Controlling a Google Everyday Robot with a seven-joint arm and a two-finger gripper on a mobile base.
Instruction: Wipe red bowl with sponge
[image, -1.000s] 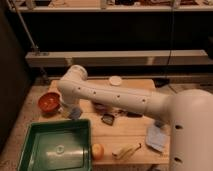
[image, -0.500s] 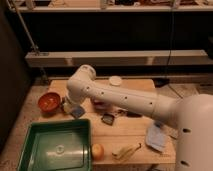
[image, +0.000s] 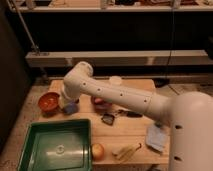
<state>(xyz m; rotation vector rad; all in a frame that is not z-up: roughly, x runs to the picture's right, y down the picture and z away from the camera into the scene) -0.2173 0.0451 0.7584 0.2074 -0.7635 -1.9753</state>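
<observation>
The big white arm (image: 115, 95) fills most of what I can see, reaching from the bulky body at the lower right across the wooden desk (image: 125, 135) toward its left end. It bends down at the elbow there, and that bend covers the gripper (image: 68, 106); only a bit of it peeks out below the arm, but it seems to be together.

Next in size is the green tray (image: 57, 145), sitting at the desk's near left corner, out of the way of the work. Just beyond it and to the left stands the red bowl (image: 49, 101), upright at the desk's left edge, open side up where a wipe from above could reach it. The sponge (image: 70, 107) is the blue-grey block just right of the bowl, directly under the arm's end. It looks as though the gripper already holds it, up off the desk, but the contact is hidden.

A pale cloth (image: 156, 137) lies at the right, partly cut off by the robot's body. Smaller still are an orange fruit (image: 98, 149) beside the tray, a yellowish banana-like thing (image: 126, 150), and a dark object (image: 108, 118) mid-desk that I can't identify.
</observation>
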